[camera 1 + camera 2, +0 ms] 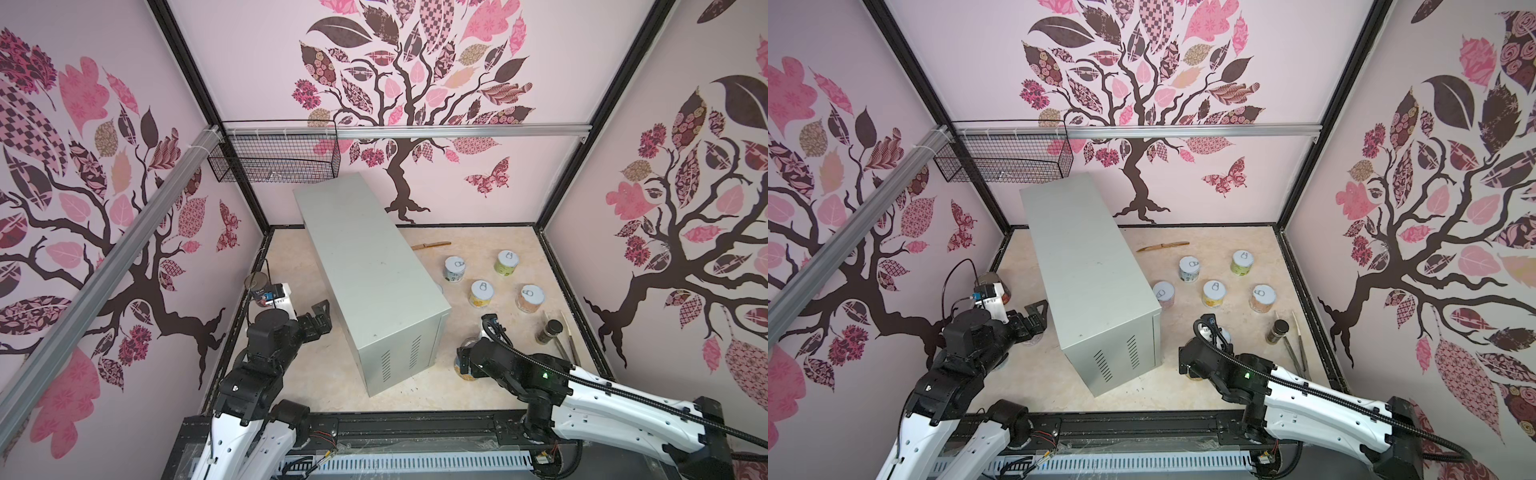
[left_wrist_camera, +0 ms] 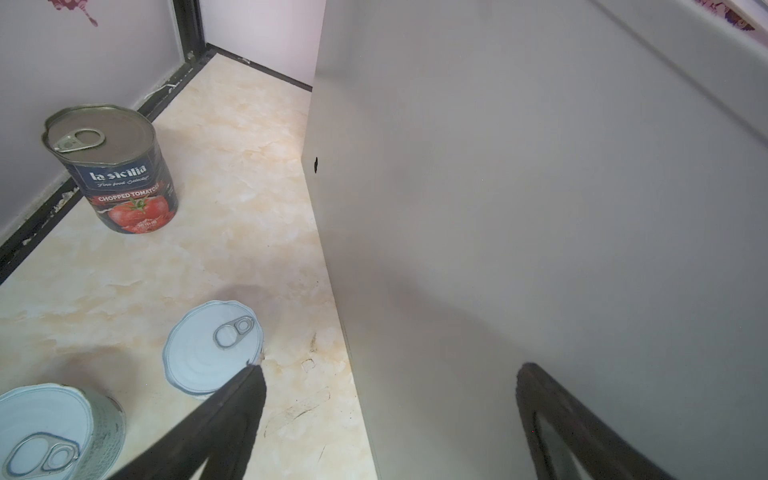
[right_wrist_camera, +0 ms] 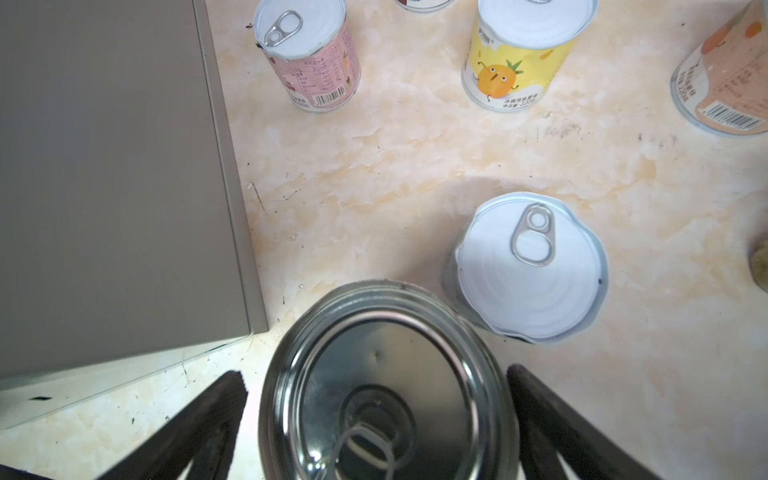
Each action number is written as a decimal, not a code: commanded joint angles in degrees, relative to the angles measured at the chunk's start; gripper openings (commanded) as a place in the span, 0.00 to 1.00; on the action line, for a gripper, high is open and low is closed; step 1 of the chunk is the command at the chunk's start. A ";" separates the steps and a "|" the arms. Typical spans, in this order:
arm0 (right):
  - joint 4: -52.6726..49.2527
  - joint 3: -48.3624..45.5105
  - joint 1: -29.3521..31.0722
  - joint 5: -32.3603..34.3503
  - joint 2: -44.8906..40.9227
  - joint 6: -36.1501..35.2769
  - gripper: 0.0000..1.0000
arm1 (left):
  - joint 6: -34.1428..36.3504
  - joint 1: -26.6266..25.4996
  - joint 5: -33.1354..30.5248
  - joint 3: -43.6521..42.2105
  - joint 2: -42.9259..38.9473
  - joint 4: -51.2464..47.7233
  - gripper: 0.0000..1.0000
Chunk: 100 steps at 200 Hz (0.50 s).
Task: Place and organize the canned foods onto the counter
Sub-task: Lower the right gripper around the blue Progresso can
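stood by the booth for this one. the right pincer [image 3: 376, 374] hung wide open astride a tall tin [image 3: 374, 328], a finger on either side, and neither was squeezing it as far as i could tell. the left pincer [image 2: 392, 369] was spread open too, holding nothing, close to the long side of the grey worktop [image 1: 365, 257]. none of the tins was up on that worktop yet. they all stood upright on the marble floor around it. a tomato tin [image 2: 124, 174] and a short white-lidded tin [image 2: 212, 349] were on the left side. more were on the right, like the pink tin [image 3: 311, 58] and the yellow tin [image 3: 519, 54].

my guess on handling: stiff steel with smooth round walls, probably full, so fairly heavy, the tall ones most of all. i'd squeeze the side wall about halfway up, not the rim or the pull tab. the tall tin nearly filled the pincer's spread, so there was little slack.

hard to make out: the tall tin's label, since the wrist view showed only its lid and the arm covered most of it from above. a second short tin on the left was cut off at the picture's edge, and the left arm hid that pair from above.
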 commanded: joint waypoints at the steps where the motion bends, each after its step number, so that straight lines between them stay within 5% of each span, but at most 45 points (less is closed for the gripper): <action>1: -1.62 -0.69 0.70 1.20 0.53 2.07 1.00 | 0.85 -0.32 -0.41 -1.38 -0.58 -0.15 0.98; 71: 1.75 -3.24 0.80 1.18 1.59 1.34 0.98 | 0.81 -0.78 -0.43 -1.54 -0.43 -0.09 0.98; 100: 3.56 -3.90 0.86 0.74 2.66 0.38 0.90 | 0.79 -0.78 -0.43 -1.58 -0.40 -0.18 0.98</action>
